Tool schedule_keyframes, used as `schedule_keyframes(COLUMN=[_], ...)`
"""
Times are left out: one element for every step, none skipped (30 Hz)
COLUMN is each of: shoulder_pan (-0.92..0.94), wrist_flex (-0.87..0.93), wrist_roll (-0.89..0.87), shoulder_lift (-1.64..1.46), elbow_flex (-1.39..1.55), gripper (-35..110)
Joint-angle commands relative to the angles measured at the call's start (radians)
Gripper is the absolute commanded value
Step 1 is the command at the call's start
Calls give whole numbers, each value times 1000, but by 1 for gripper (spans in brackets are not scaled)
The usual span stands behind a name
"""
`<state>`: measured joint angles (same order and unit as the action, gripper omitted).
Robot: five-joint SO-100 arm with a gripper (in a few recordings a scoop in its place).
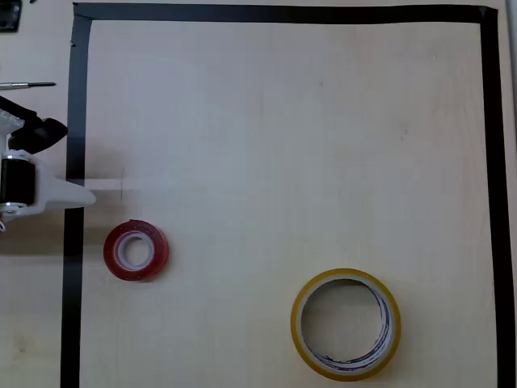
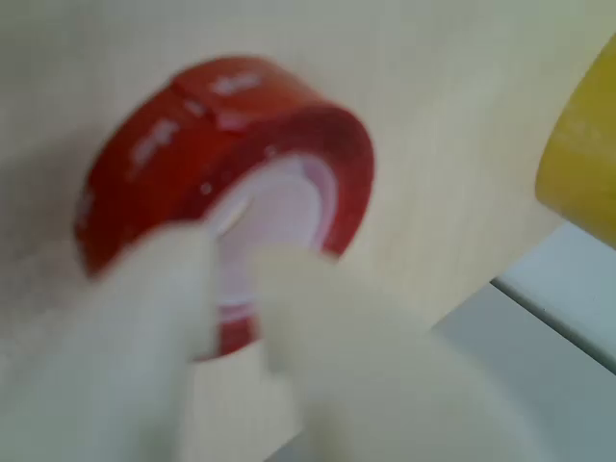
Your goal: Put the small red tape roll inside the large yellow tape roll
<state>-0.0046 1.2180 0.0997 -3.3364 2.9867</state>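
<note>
Small glossy red tape roll (image 1: pixel 136 250) lies flat on counter (image 1: pixel 283 145), well apart from large yellow tape roll (image 1: pixel 346 325). Likely light, rigid, slick; pinch across rim wall. End effector (image 2: pixel 236 260) blurred; open/closed status: cannot tell.

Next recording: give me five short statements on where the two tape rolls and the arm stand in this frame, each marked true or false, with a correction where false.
1. The small red tape roll lies inside the large yellow tape roll. False: the two lie apart on the table.
2. In the overhead view the red roll is left of the yellow roll. True.
3. The yellow roll's hole holds nothing. True.
4. The red roll stands on edge. False: it lies flat, hole upward.
5. The gripper sits over the yellow roll. False: it is at the left border of black tape, just above the red roll in the overhead view.
</note>
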Motion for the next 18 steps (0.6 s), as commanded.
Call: schedule_keyframes(shoulder_pan=[11,23,32,32,29,28,26,26,31,32,32,32,35,43,48,57,64,75], wrist_flex=[17,21,28,40,49,57,63,66,66,66,63,54,38,23,6,-11,-18,-20], wrist_roll=[14,14,14,14,15,14,14,18,18,17,14,14,14,14,14,14,12,8], shoulder_lift=[2,2,2,2,2,2,2,2,5,15,41,87,146,212,284,365,453,543], elbow_flex=[-38,-60,-83,-106,-129,-149,-169,-181,-193,-210,-232,-256,-282,-310,-337,-368,-405,-446], gripper=[0,0,0,0,0,0,0,0,0,0,0,0,0,0,0,0,0,0])
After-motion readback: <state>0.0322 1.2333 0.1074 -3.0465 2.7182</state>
